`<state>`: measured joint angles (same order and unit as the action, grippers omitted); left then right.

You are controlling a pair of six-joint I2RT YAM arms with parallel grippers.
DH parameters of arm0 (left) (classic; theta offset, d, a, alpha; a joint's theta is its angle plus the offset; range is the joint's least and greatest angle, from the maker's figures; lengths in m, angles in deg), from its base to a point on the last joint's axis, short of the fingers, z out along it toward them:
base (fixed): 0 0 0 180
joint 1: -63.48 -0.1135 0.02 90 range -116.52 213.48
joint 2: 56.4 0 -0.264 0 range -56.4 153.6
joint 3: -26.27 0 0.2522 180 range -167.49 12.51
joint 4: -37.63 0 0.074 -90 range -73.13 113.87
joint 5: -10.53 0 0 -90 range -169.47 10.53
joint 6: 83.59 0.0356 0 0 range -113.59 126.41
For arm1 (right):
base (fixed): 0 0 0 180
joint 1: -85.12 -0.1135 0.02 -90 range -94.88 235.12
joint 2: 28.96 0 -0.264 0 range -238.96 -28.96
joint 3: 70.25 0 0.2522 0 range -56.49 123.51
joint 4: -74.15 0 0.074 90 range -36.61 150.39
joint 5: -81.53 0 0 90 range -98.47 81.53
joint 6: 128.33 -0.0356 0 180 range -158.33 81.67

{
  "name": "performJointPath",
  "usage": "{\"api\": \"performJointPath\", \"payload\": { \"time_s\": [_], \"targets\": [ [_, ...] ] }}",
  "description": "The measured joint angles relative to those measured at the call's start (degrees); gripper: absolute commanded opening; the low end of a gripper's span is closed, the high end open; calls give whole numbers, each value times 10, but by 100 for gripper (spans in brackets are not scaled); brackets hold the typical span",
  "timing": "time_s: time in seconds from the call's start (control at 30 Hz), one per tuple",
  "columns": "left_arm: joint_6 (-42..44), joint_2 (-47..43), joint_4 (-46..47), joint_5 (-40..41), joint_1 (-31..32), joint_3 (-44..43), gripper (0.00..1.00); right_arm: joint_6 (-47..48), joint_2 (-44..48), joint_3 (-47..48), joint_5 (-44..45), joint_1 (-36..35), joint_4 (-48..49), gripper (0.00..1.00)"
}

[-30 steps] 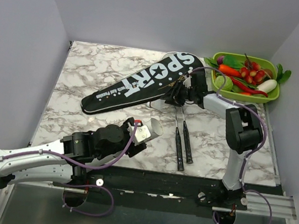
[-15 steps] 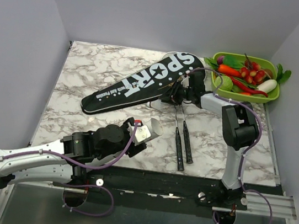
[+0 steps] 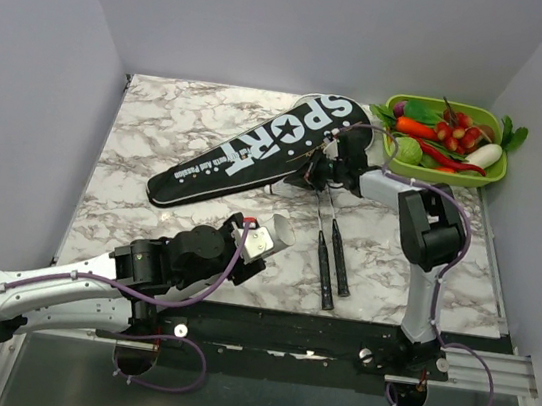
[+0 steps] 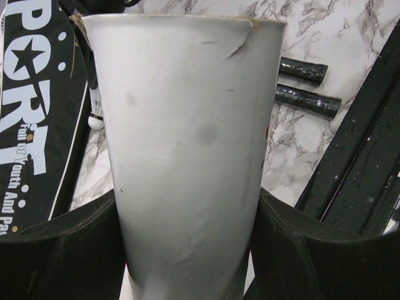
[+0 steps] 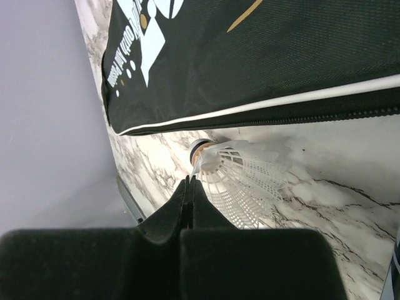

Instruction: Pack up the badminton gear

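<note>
Black teardrop cover (image 3: 258, 151), white "SPORT", mid-table; two black-handled rackets (image 3: 326, 266) beside it. Right claw (image 5: 189, 181) shut against shuttlecock (image 5: 240, 178) at cover's edge. Left claw (image 4: 187, 206) clamping white tube (image 4: 187, 94). Tray (image 3: 466, 108) far right.

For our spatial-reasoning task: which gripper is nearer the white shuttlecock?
Right. The right gripper is closed on the shuttlecock; the left gripper, holding a white tube, sits well away from it.

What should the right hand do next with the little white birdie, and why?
Probably lift it slightly. The right gripper seems shut on the skirt of the shuttlecock, which lies on the table beside the black cover. The left gripper holds a white tube, likely its home.
</note>
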<state>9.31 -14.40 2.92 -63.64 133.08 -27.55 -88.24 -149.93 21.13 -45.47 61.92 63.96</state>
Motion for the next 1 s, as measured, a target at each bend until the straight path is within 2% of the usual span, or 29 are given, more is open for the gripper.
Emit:
{"api": "performJointPath", "payload": {
  "time_s": [0.13, 0.23, 0.47, 0.63, 0.8, 1.0],
  "targets": [
    [0, 0, 0, 0, 0, 0, 0, 6, 19, -17, 0, 0, 0, 0],
    [0, 0, 0, 0, 0, 0, 0, 21, 68, -48, 2, 0, -9, 0],
    [0, 6, 1, -2, 0, 0, 0, 85, 287, -151, 25, 0, -59, 0],
    [1, 23, 5, -17, 0, 0, 0, 151, 464, -202, 69, 0, -145, 0],
    [4, 36, 7, -41, 0, 0, 0, 209, 622, -209, 106, 0, -243, 1],
    [8, 58, 12, -81, 0, 0, 0, 264, 709, -190, 111, 0, -370, 0]
  ]
}}
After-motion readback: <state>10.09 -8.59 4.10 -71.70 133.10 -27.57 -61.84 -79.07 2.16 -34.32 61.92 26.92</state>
